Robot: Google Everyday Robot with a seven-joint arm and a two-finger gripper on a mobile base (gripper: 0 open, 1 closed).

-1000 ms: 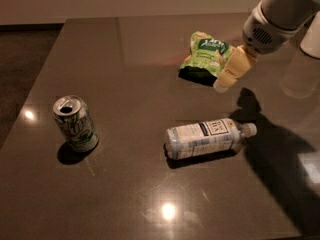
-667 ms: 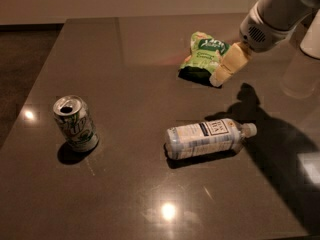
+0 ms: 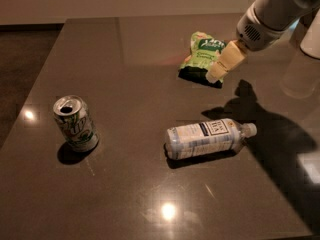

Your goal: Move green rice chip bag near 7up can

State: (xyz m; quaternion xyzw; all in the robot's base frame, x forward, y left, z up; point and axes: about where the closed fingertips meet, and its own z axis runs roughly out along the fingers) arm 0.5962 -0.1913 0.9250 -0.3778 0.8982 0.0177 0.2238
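The green rice chip bag (image 3: 199,57) lies on the dark table (image 3: 130,49) at the back right, light green with a dark-green label patch. My gripper (image 3: 218,70) hangs from the white arm (image 3: 270,14) at the upper right and sits right at the bag's right edge, overlapping its lower right corner. Whether it touches the bag is not visible. The 7up can (image 3: 75,123) stands upright at the left, far from the bag, with its silver top open.
A clear plastic bottle with a white label (image 3: 205,138) lies on its side in the middle right, to the right of the can and in front of the bag. The arm's shadow (image 3: 280,134) falls across the table's right part. The table's left edge meets a dark floor (image 3: 25,69).
My gripper has moved a little to the left, closer over the bag's right edge. The bag, can and bottle have not moved.
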